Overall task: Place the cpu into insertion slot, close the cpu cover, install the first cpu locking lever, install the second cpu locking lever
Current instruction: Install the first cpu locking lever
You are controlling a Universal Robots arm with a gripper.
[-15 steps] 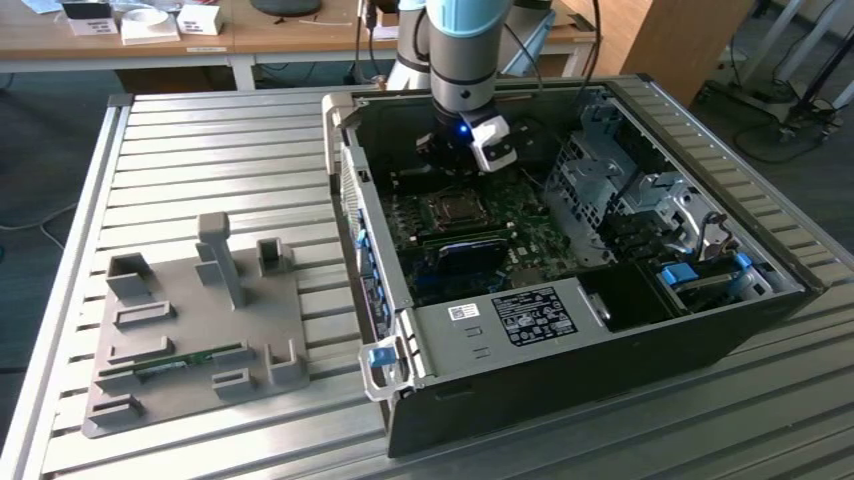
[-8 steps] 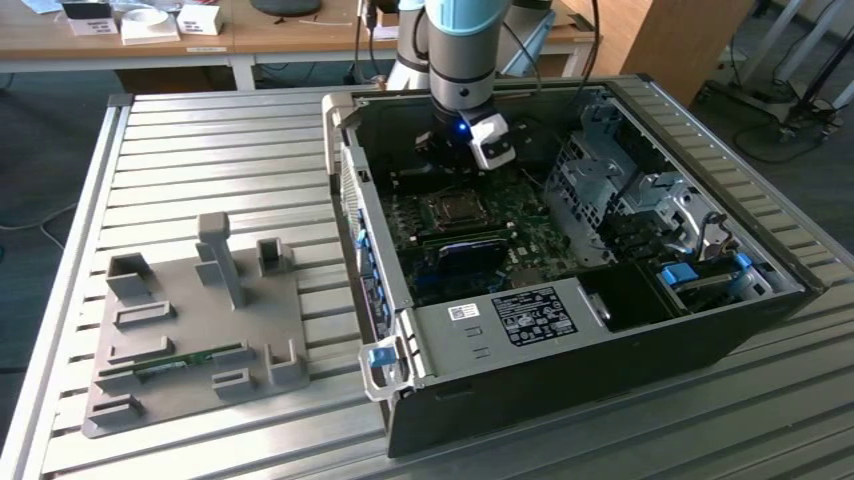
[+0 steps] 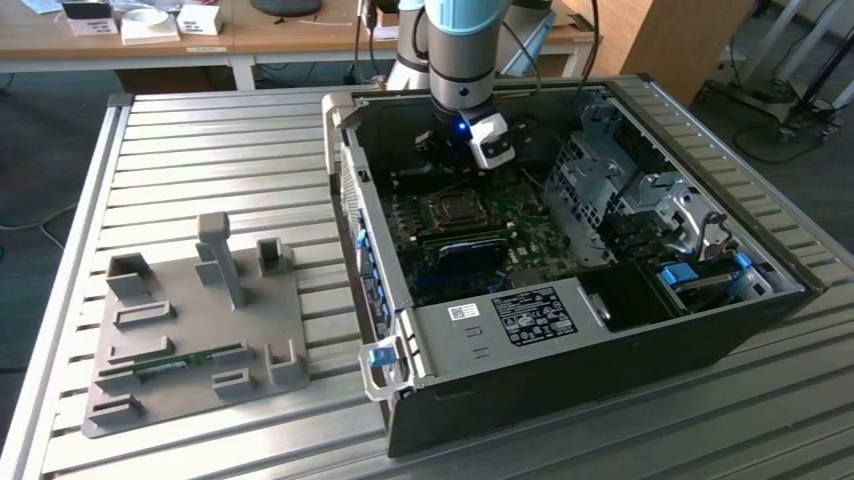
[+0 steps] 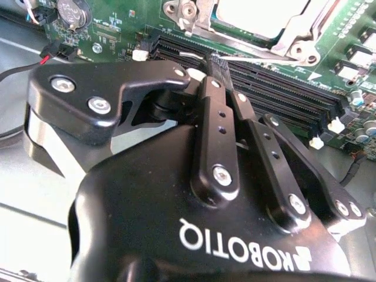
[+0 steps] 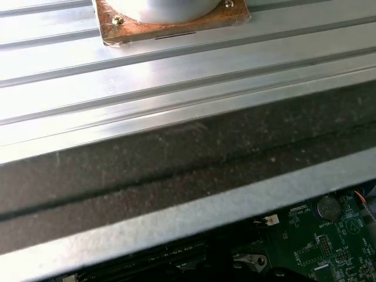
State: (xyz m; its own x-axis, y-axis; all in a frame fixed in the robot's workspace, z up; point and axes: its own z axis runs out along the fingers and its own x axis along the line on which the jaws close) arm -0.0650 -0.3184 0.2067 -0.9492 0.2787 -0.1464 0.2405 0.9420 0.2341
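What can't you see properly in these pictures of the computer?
The cpu: second wrist view, cut off by the picture's edge, washed white by glare.
The insertion slot: exterior view, too small to show its levers.
The motherboard: first wrist view, mostly hidden behind the case wall.

We see the black gripper [image 4: 216, 60] over the green motherboard [image 4: 117, 28]. Just ahead of it are black memory slots [image 4: 282, 88], then the silvery-grey cpu [image 4: 258, 14] inside the silvery cpu cover [image 4: 289, 43]. The table [image 5: 176, 76] is silver-grey, with ribbed lines.
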